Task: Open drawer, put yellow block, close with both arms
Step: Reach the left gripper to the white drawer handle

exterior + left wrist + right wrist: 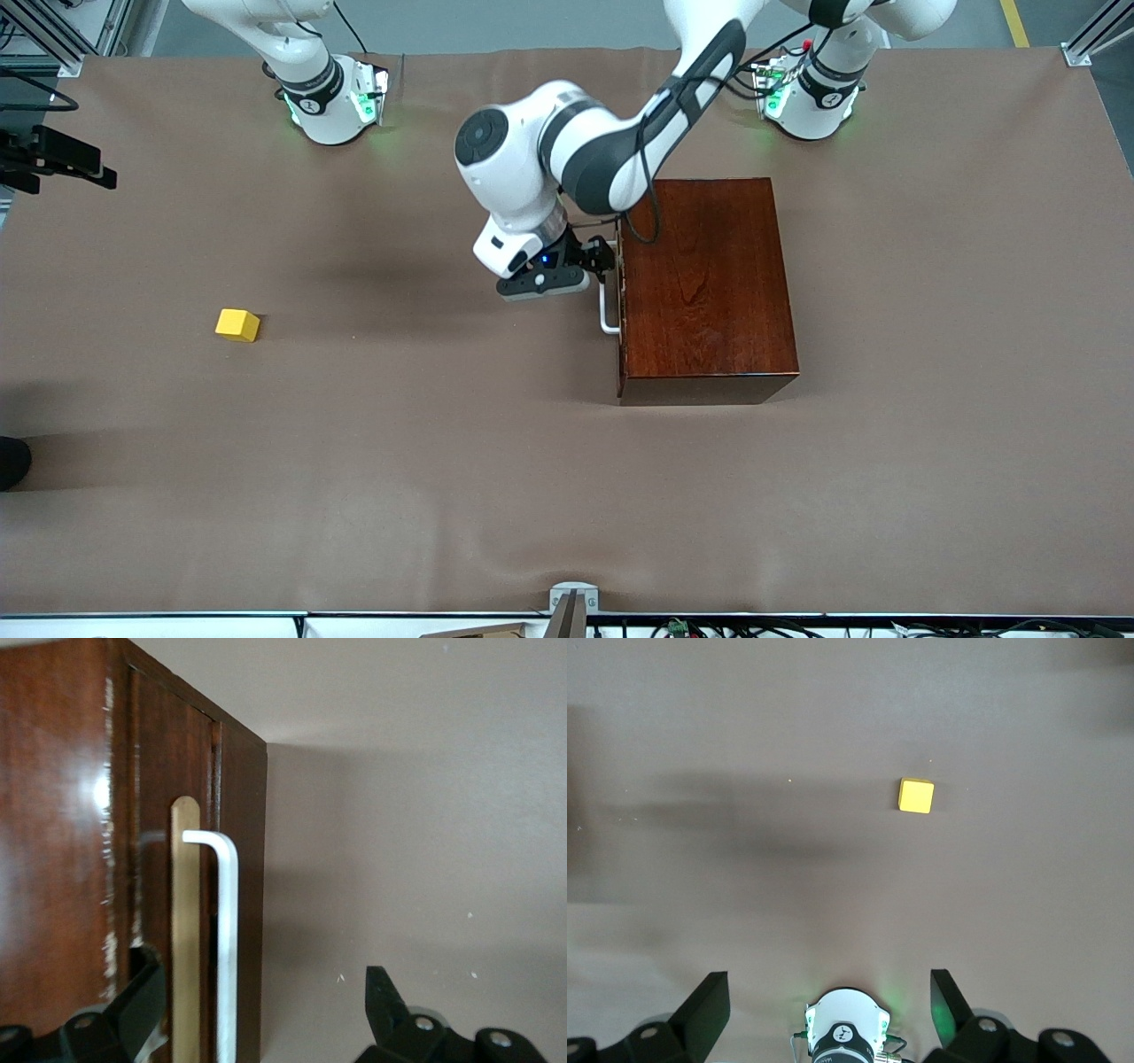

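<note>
Brown table; left hand [257,1014] wide open around drawer handle [226,939].

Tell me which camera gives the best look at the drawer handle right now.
The left wrist view: the white handle shows clearly in it, running between the open left gripper fingers. The front view shows only part of it beside the box. The right wrist view shows none of it.

Glossy reddish-brown wooden box [704,288] gleams beside the left gripper [257,1014], its white handle [226,939] smooth between the black matt fingers [133,1001]; matt brown cloth [399,461] covers the table.
</note>
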`<state>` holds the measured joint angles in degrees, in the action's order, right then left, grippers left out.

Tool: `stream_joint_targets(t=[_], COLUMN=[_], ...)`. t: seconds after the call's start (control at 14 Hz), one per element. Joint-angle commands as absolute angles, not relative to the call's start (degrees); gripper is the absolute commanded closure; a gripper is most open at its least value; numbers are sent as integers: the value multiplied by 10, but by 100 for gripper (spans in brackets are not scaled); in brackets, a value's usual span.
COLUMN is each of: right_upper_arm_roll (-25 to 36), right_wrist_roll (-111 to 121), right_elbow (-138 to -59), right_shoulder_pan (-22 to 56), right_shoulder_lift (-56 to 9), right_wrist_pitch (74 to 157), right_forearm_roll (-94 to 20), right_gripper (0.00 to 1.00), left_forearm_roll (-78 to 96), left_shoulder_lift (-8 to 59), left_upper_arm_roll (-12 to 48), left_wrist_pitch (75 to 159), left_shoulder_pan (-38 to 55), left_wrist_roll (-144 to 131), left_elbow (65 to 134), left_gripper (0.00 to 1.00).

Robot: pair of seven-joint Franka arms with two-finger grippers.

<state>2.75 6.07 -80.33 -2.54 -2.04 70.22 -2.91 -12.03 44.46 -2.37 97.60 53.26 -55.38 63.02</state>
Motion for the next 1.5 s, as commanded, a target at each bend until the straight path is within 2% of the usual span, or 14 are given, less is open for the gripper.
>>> stream_joint_targets(t=[0.0,0.79,1.21,1.43], right_upper_arm_roll=[20,21,21,20], right_wrist_roll=[62,62,61,62], right_elbow=[-800,-800,-800,-800], right_shoulder_pan=[-36,-36,-36,-36], right_shoulder_lift=[-22,-23,-23,-23], right_wrist_pitch=[700,700,700,700], right_forearm_roll=[-30,-29,-29,-29], right_gripper=[0,0,0,0], left_forearm_roll=[-134,-134,-128,-127], left_shoulder_lift=[472,506,512,512], left_upper_arm_roll=[-38,-38,-38,-36], left_wrist_pitch=[968,928,970,1018], left_shoulder_pan=[552,556,555,555], left_wrist_roll=[-566,-606,-612,-646], left_elbow=[609,612,606,606], left_gripper=[0,0,0,0])
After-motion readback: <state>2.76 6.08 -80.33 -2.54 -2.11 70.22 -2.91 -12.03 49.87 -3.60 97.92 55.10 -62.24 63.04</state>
